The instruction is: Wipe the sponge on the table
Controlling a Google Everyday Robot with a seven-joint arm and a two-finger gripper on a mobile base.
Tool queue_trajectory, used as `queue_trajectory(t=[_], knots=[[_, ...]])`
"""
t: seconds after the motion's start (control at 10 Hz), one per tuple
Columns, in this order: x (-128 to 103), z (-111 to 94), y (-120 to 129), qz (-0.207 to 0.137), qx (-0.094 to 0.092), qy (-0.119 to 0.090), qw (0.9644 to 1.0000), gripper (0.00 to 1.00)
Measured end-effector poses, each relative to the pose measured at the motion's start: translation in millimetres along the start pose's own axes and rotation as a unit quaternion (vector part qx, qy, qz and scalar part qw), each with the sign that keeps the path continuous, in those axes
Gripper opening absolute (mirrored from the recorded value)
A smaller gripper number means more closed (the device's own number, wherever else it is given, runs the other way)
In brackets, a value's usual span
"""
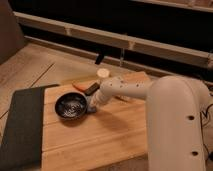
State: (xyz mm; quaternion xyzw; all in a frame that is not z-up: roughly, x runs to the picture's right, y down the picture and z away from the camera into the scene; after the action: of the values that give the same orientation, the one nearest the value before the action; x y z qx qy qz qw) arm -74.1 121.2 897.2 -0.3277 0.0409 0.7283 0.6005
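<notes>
The low wooden table (105,142) has a plank top. My white arm reaches in from the right, and the gripper (94,104) is down at the tabletop, right beside the black bowl (71,106). A small grey-blue patch, the sponge (91,109), shows just under the gripper tip, against the bowl's right rim. The arm's end hides most of it.
A dark grey mat (20,127) covers the table's left side. Behind the gripper lie a small black rectangular object (91,89) and an orange piece (79,85). A white cylinder (103,73) stands at the far edge. The robot's bulky white body (175,125) fills the right.
</notes>
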Motion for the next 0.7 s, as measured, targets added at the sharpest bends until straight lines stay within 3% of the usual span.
queue_trajectory(t=[0.4,0.7], knots=[[34,-12,-8,0.008,0.009,0.001,0.9999,0.00],[59,-21,-40,0.042,0.035,0.011,0.9984,0.00]])
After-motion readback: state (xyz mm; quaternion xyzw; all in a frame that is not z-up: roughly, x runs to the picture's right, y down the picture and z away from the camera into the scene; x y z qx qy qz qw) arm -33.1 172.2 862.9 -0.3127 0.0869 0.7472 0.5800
